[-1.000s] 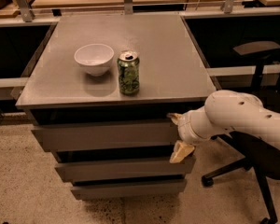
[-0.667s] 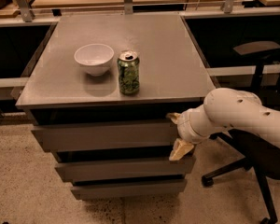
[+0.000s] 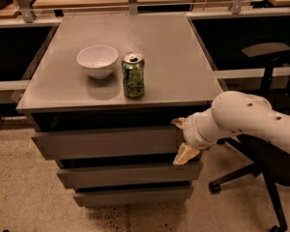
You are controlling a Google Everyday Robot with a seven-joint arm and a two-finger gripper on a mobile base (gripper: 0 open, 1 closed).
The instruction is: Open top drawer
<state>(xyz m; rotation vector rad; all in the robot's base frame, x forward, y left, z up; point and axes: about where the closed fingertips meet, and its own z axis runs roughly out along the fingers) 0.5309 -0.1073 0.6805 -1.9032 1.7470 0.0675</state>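
— Where's the top drawer (image 3: 106,141)?
— Just under the bench (image 3: 58,88) top. It is the tallest of three grey fronts, its long axis running left to right and its flat face toward the camera.
— What's on the bench?
— A white bowl (image 3: 97,60), then a green can (image 3: 133,75) upright just beside it.
— And the gripper (image 3: 181,139)?
— At the drawer's right end, fingers spread wide, one over the panel's upper edge and one under its lower edge, clasping it. The white arm (image 3: 241,120) reaches in from the right.

A matt grey surface (image 3: 174,57) carries a glossy white bowl (image 3: 97,60) and a shiny metal can (image 3: 133,75), while the smooth white arm's (image 3: 241,120) tan gripper (image 3: 180,139) sits at the matt grey top drawer's (image 3: 106,141) right end.
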